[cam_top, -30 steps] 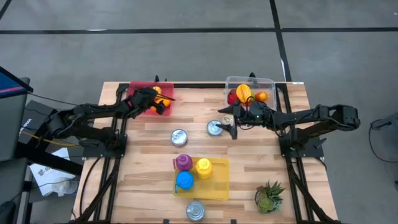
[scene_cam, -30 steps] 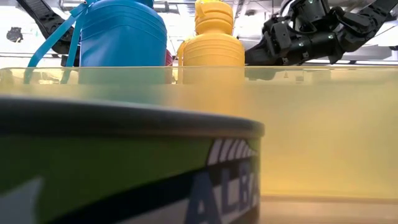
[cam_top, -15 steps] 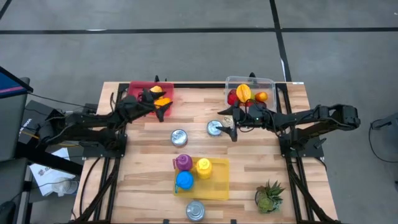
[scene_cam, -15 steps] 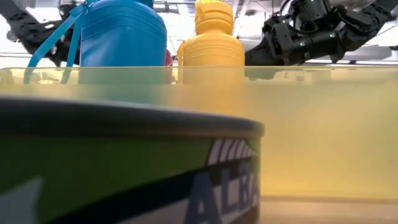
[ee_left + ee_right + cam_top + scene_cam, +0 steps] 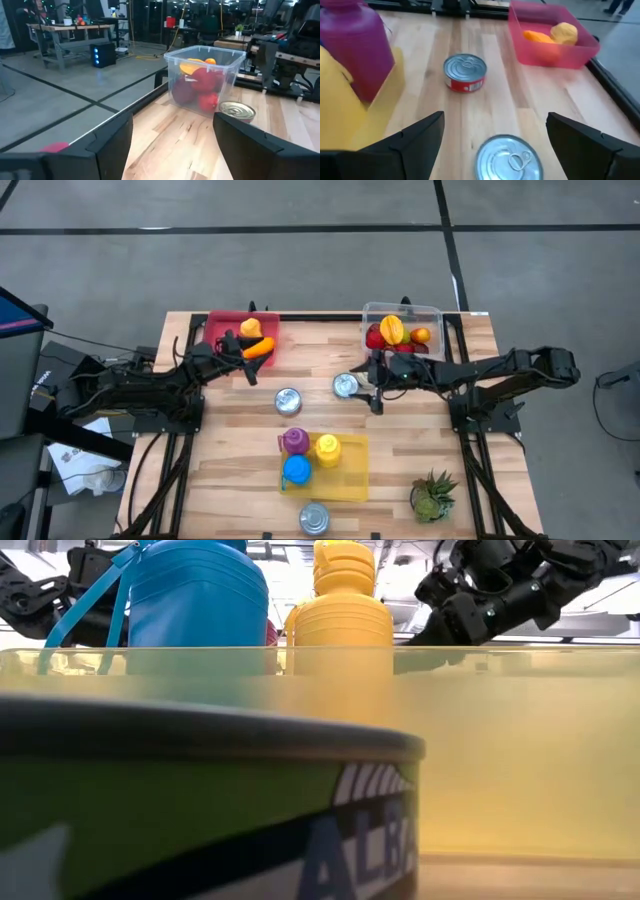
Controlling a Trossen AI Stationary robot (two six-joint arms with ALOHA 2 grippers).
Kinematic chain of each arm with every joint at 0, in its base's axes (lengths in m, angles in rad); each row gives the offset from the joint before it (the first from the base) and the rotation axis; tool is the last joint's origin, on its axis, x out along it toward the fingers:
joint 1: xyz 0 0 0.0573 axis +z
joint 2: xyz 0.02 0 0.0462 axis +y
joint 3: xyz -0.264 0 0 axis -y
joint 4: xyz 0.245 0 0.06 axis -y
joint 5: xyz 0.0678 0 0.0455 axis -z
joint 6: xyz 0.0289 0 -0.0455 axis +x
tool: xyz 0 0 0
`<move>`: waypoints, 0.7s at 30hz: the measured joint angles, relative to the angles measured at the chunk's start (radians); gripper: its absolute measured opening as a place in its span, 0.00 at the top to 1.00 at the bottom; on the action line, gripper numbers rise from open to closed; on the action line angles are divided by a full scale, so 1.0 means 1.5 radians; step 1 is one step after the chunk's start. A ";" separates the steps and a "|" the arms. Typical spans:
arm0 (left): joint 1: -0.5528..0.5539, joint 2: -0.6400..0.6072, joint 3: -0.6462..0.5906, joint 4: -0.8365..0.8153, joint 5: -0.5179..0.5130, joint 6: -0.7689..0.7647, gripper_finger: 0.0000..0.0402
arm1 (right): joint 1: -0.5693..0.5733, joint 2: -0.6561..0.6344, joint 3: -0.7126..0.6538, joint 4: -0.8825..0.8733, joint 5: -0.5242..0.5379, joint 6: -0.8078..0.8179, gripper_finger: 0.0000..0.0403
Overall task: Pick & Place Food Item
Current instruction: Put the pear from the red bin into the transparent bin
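In the upper left of the high view, a red bin holds an orange carrot-shaped food item and a round yellow piece. The carrot-shaped food item lies with its long axis running from lower left to upper right of the frame, across the bin's lower right corner; which end is the tip cannot be told. The left gripper sits just below that corner of the bin, at the frame's centre left. Its fingers stand apart in the left wrist view with nothing between them.

In the upper right of the high view, a clear tub holds red fruits, an orange-yellow piece and a small orange one; the left wrist view shows the same tub with a silver can just beside it on the wooden table.

The right gripper hovers over that can, just right of frame centre, with its fingers spread wide and empty. A second can stands to its left. Lower in the frame, a yellow tray carries purple, yellow and blue bottles.
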 joint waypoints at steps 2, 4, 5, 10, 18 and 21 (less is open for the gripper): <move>0.000 0.001 -0.001 -0.001 0.000 0.000 0.34 | 0.001 0.000 0.012 -0.010 0.002 -0.007 0.17; 0.000 0.001 -0.001 -0.001 0.000 0.001 0.35 | 0.000 0.000 0.020 -0.008 0.003 -0.010 0.17; 0.000 0.001 -0.001 -0.001 0.000 0.003 0.36 | 0.000 0.000 0.022 -0.005 0.003 -0.010 0.18; 0.010 0.001 -0.001 -0.003 -0.037 0.002 0.38 | 0.000 0.000 0.026 0.013 0.018 -0.008 0.20; 0.058 0.022 0.062 -0.143 -0.058 0.005 0.38 | -0.017 0.000 0.026 0.004 0.018 -0.003 0.20; 0.068 0.055 0.115 -0.207 -0.068 0.013 0.32 | -0.024 0.000 0.026 0.005 0.017 -0.005 0.20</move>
